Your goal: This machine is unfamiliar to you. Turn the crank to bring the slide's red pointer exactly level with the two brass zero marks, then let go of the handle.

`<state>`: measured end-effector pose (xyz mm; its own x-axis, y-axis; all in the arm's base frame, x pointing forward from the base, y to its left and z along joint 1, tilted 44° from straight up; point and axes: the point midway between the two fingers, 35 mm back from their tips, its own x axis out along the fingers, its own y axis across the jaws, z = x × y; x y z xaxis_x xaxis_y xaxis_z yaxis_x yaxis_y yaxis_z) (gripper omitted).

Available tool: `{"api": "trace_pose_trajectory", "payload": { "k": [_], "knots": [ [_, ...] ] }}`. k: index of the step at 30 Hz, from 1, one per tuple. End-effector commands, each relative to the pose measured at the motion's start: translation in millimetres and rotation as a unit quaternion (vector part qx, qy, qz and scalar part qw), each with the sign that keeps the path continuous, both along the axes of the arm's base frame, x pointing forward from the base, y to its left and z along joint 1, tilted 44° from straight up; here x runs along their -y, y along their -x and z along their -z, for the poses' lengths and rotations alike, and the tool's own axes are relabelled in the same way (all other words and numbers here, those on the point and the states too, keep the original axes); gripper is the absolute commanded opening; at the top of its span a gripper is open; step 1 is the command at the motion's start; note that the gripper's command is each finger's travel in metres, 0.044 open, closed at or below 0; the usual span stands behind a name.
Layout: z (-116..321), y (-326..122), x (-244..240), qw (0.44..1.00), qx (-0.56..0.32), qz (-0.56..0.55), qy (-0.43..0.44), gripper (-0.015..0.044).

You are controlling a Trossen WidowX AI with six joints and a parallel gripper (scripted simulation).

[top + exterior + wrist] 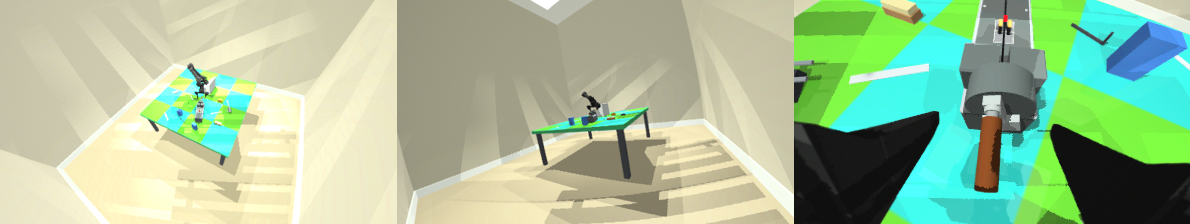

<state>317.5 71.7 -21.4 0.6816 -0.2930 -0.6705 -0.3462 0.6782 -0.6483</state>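
A: What's the black two-fingered gripper (201,95) (593,108) (995,123) doing?
B: Hovering at the crank end of the grey, block-bodied machine (199,114) (592,119) (1003,80). Fingers standing wide apart, clamping nothing.

A: And the crank?
B: Its brown cylindrical handle (201,98) (989,155) is pointing back toward the arm, showing between the fingers in the wrist view, with space on both sides. Neither finger is gripping it.

A: Slide reading?
B: The small red pointer (1005,18) is showing beyond the grey drum (1001,82), by the two brass zero marks (1005,23). It's appearing slightly on their far side from the crank. Exact level: cannot tell at this angle.

A: Where's the machine sitting?
B: It's resting on the blue-and-green checkered table (220,143) (576,131) (1074,102), in front of the black jointed arm (195,73) (591,100).

A: Surroundings, wrist view?
B: A blue rectangular block (180,112) (571,121) (1144,51) is lying to the right, a dark bent hex key (182,120) (1092,36) between it and the machine. A flat white strip (216,113) (889,74) is lying to the left, a tan-and-brown block (218,123) (610,118) (901,10) farther out.
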Motion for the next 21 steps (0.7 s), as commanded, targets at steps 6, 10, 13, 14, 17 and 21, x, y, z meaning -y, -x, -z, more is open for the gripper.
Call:
{"api": "trace_pose_trajectory", "payload": {
  "k": [6,10,13,14,17,21],
  "knots": [
    [14.5,5.1,12.4,1.0,-0.009,-0.003,0.005,0.044],
    [16.8,5.6,15.2,1.0,-0.008,-0.003,0.006,0.044],
    [16.8,5.6,15.2,1.0,-0.008,-0.003,0.006,0.0414],
    [16.8,5.6,15.2,1.0,-0.008,-0.003,0.006,0.0387],
    [16.8,5.6,15.2,1.0,-0.008,-0.003,0.006,0.0309],
    [16.8,5.6,15.2,1.0,-0.008,-0.003,0.006,0.0204]
  ]
}}
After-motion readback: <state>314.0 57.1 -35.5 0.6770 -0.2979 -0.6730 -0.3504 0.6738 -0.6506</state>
